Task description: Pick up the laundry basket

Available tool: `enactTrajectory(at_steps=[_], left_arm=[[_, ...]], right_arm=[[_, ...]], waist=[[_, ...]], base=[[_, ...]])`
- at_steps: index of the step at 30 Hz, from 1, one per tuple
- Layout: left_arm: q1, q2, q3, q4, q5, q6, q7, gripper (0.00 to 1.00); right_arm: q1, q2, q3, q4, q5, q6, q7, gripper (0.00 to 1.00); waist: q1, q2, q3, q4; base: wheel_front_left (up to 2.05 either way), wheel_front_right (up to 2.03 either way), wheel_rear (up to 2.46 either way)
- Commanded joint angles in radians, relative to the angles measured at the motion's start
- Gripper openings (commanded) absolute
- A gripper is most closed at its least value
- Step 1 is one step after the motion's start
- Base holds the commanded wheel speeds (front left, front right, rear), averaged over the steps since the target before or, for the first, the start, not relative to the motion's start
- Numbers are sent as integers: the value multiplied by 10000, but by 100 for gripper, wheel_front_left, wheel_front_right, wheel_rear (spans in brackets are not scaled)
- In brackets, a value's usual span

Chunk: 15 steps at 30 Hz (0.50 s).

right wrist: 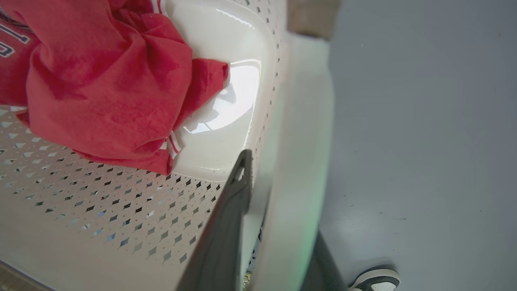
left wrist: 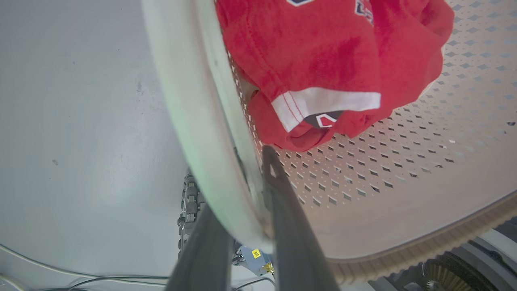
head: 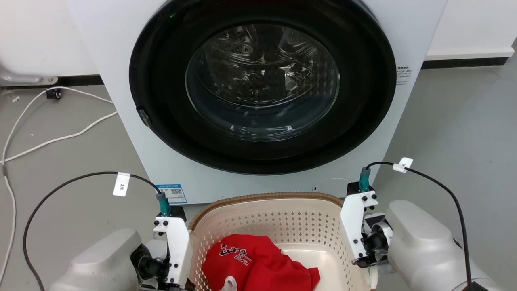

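So the laundry basket (head: 262, 220) sits at the bottom middle of the head view, right in front of the washing machine (head: 262, 89), which takes up most of the top of the frame with its round door shut. The brown woven-look rim curves across just under the machine's front panel. I can't tell whether the basket's bottom is on the floor (head: 452, 121).

There's a crumpled red shirt (head: 258, 266) with white trim lying inside, toward the lower left of the basket.

In the left wrist view, the left tool (left wrist: 242, 182) is clamped over the basket's left side handle (left wrist: 190, 121). One dark finger (left wrist: 282, 210) lies inside against the perforated wall, and the other comes up on the outside from the bottom edge.

Same deal in the right wrist view. The right tool (right wrist: 278, 194) is closed across the right side handle (right wrist: 299, 141), with one finger (right wrist: 230, 218) inside the wall and the other outside at the bottom of the frame.

A white cable (head: 60, 139) trails over the floor at the left of the head view. A shoe (right wrist: 375, 279) pokes into the bottom right corner of the right wrist view.
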Motion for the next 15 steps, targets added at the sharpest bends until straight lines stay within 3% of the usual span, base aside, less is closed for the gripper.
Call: enactTrajectory(at_steps=[1, 15], left_arm=[[-165, -119, 12, -51, -31, -98, 15, 0], [-190, -114, 9, -31, 36, -98, 102, 0]], right_arm=[[-136, 162, 36, -32, 96, 136, -29, 0], [-208, 163, 257, 101, 332, 136, -150, 0]], waist=[[0, 0, 4, 3], [0, 0, -1, 48]], base=[[0, 0, 0], [0, 0, 0]])
